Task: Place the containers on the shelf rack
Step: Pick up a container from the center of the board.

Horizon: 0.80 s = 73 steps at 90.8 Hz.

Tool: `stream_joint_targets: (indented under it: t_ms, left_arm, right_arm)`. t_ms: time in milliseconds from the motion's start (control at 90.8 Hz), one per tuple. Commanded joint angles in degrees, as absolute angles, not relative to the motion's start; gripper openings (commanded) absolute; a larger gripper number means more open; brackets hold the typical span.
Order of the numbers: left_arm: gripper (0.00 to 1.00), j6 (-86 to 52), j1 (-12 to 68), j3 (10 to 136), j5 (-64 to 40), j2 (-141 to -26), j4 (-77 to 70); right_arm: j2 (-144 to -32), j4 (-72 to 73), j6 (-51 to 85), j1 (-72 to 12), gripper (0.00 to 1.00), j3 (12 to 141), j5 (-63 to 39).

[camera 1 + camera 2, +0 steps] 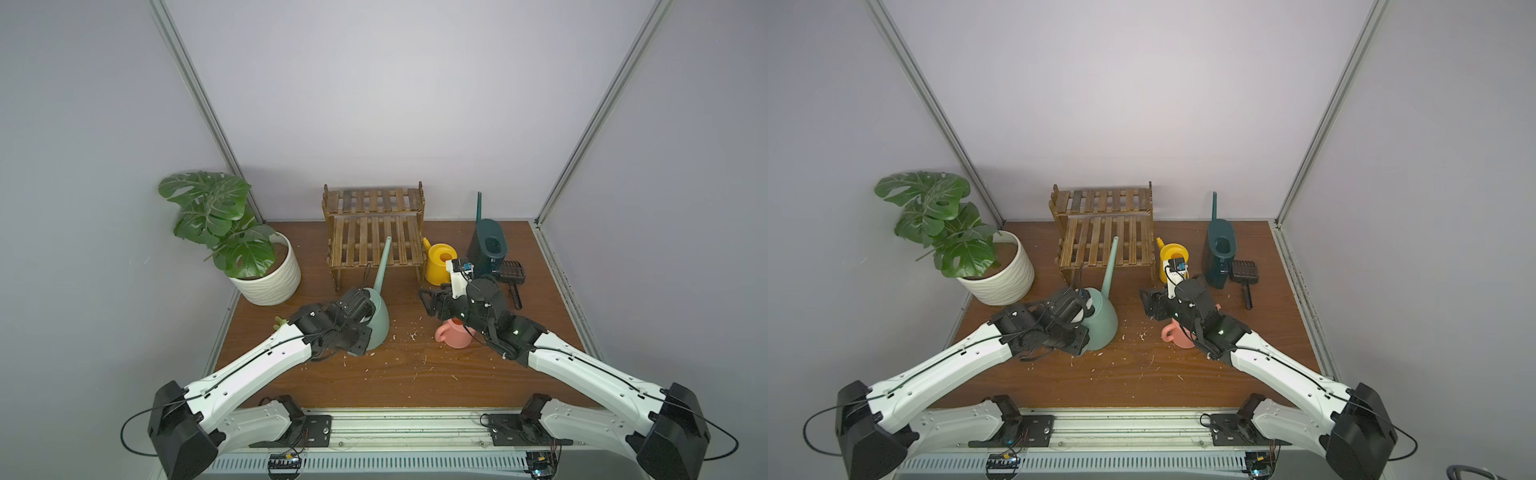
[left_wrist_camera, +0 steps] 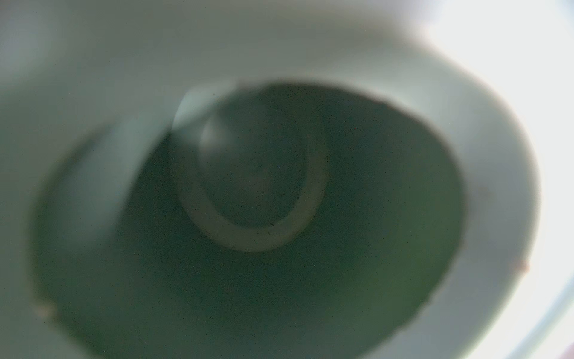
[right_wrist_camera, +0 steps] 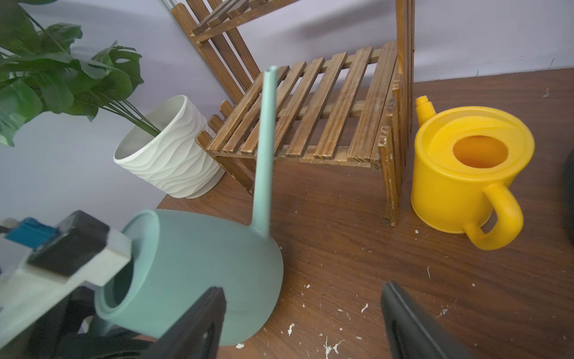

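My left claw [image 1: 360, 306] looks clamped on the mouth of the mint-green watering can [image 1: 380, 324], tipped on the table [image 1: 415, 374], and the shelf rack [image 1: 357, 245] sits straight beyond it, with the long spout [image 1: 384, 262] aiming at the lower tier. My right claw [image 3: 302, 320] hangs wide open and empty.

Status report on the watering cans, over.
Left gripper at mouth of green can, grip unclear. Right gripper open, empty, near pink can. Rack bare, nothing shelved. Green spout stands before it.
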<state>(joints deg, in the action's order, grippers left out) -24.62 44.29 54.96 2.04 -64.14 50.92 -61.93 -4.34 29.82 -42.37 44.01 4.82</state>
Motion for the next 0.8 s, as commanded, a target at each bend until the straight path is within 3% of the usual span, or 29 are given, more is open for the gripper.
stream_joint_targets:
  t_ms: [0, 605, 793]
  left_arm:
    - [0.18, -27.7, 44.8, 54.6, 4.2, -62.5, 50.2]
    - [0.17, -24.7, 44.9, 62.7, 1.1, -56.0, 50.6]
    - [0.18, -22.9, 44.8, 69.6, 2.9, -57.4, 50.9]
  right_arm:
    - [-61.4, -4.1, 30.1, -42.2, 0.81, 44.3, 5.0]
    - [-62.8, -7.2, 26.9, -41.5, 0.82, 46.3, 7.1]
    - [-68.4, -9.4, 24.0, -40.6, 0.8, 51.3, 9.3]
